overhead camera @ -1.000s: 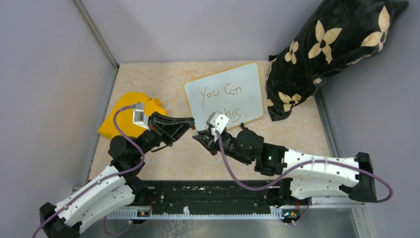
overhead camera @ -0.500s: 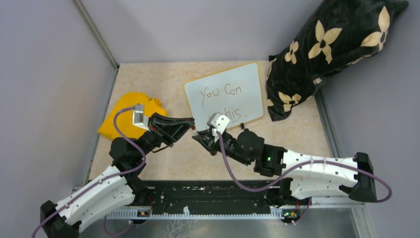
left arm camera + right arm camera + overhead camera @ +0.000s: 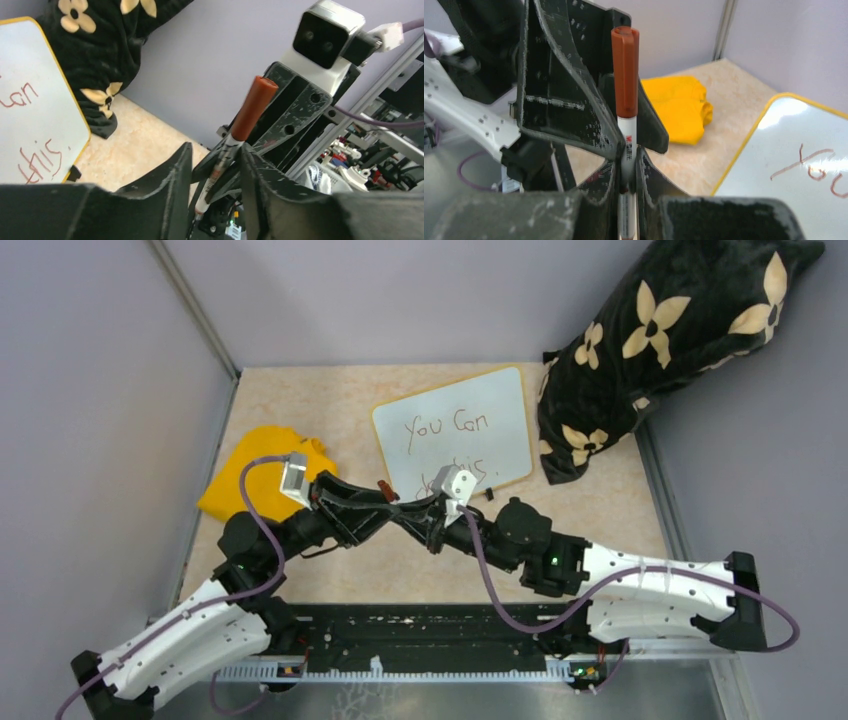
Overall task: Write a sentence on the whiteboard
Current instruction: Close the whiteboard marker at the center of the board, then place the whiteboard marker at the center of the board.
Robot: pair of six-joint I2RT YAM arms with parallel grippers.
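The whiteboard (image 3: 500,405) lies flat at the back middle of the table. The sentence (image 3: 445,425) reads "You Can" with "this." below; my right wrist hides the start of the second line. My right gripper (image 3: 425,508) is shut on a white marker (image 3: 628,137) with a red-brown cap (image 3: 625,70), holding it upright. My left gripper (image 3: 392,500) is open, and its fingers (image 3: 175,190) stand on either side of the marker (image 3: 235,135), with a gap on one side. The two grippers meet in front of the board's near left corner.
A yellow cloth (image 3: 255,470) lies left of the board, behind my left wrist. A black pillow with cream flowers (image 3: 670,340) leans against the right wall beside the board. Grey walls enclose the table on three sides.
My left gripper has opened and now straddles the marker held by my right gripper. My right wrist has risen slightly. The grippers were already close together before.
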